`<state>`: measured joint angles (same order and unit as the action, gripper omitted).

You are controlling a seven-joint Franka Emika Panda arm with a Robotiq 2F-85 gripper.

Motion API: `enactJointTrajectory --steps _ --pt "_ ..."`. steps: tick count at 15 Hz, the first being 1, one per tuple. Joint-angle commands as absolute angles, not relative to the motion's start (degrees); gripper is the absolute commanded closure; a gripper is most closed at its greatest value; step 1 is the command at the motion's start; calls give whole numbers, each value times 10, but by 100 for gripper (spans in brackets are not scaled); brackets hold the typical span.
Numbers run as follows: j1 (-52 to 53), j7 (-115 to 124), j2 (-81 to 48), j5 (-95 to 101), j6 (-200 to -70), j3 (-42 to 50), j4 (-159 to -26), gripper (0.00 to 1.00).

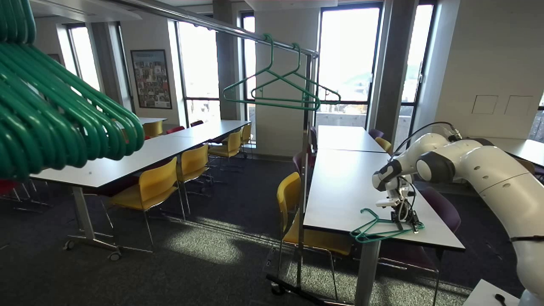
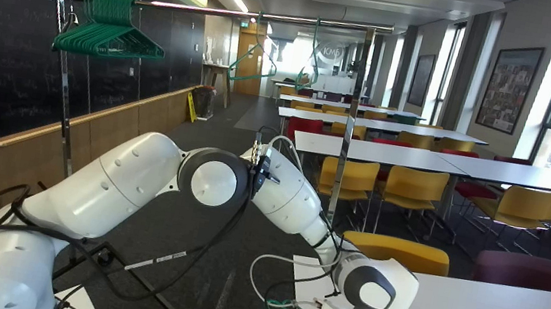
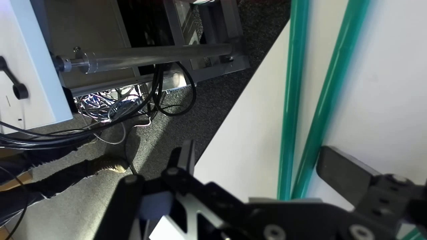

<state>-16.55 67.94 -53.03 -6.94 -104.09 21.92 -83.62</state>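
Observation:
Green plastic hangers (image 1: 375,220) lie on the corner of a white table (image 1: 340,187), partly overlapping. My gripper (image 1: 406,227) points down over them. In the wrist view the gripper (image 3: 260,163) stands open. Two green bars (image 3: 289,133) run between its fingers, closer to the right-hand finger (image 3: 345,175), which appears to touch or nearly touch the nearer bar. Past the table edge, over the floor, appears the left-hand finger (image 3: 186,156). Nothing is gripped. The gripper's body hides the lower ends of the bars, and an exterior view cuts off the fingertips below its frame.
A metal clothes rail (image 2: 199,8) carries a bunch of green hangers (image 2: 110,32) at one end and two spaced hangers (image 1: 272,102) near its upright post (image 1: 305,170). Yellow chairs (image 1: 291,195) stand by the table. A person's legs (image 3: 66,180) and loose cables (image 3: 113,103) show below.

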Motion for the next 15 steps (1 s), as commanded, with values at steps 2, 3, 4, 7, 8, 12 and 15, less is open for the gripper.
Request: enactJointTrajectory --steps 2,3,4,7,8,12,15 --pt "-169 684 -503 -68 -1069 212 -845 0" --pt "-165 682 -491 -70 -1099 212 -856 0" --pt "-163 680 -481 -71 -1126 212 -863 0" --pt "-159 669 -456 -72 -1185 203 -886 0" --pt "-158 661 -444 -72 -1197 199 -899 0" --pt "-149 605 -385 -64 -1244 186 -977 0" --pt "-143 571 -351 -65 -1267 184 -1023 0"
